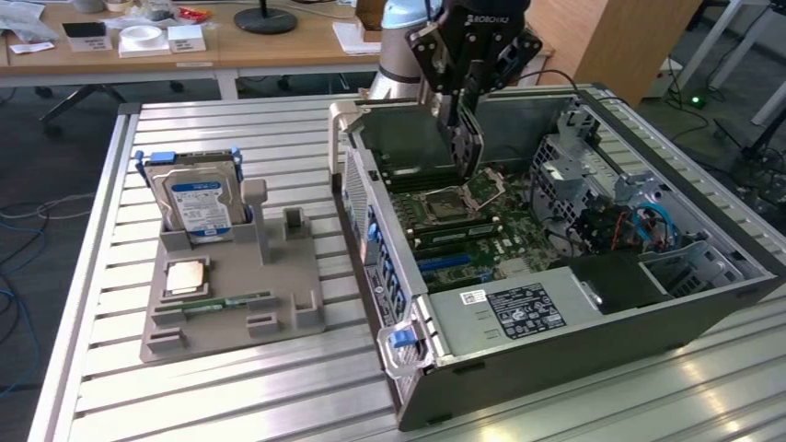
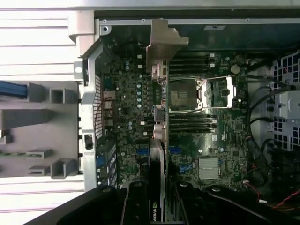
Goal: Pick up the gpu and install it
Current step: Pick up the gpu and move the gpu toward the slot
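The gripper [image 1: 458, 110] fingers clamp the gpu [image 1: 467, 155] edge-down above the motherboard [image 1: 457, 241]. Any tilt risks missing the slot.

Note the black end effector [image 1: 465, 106] and the dark gpu [image 1: 467, 152] with its silver bracket. The motherboard [image 1: 473, 241] is green. The hard drive [image 1: 201, 204] is silver with a blue label, and its holder [image 1: 234, 308] is plain grey. The counter [image 1: 221, 396] is silver with ribbed stripes.
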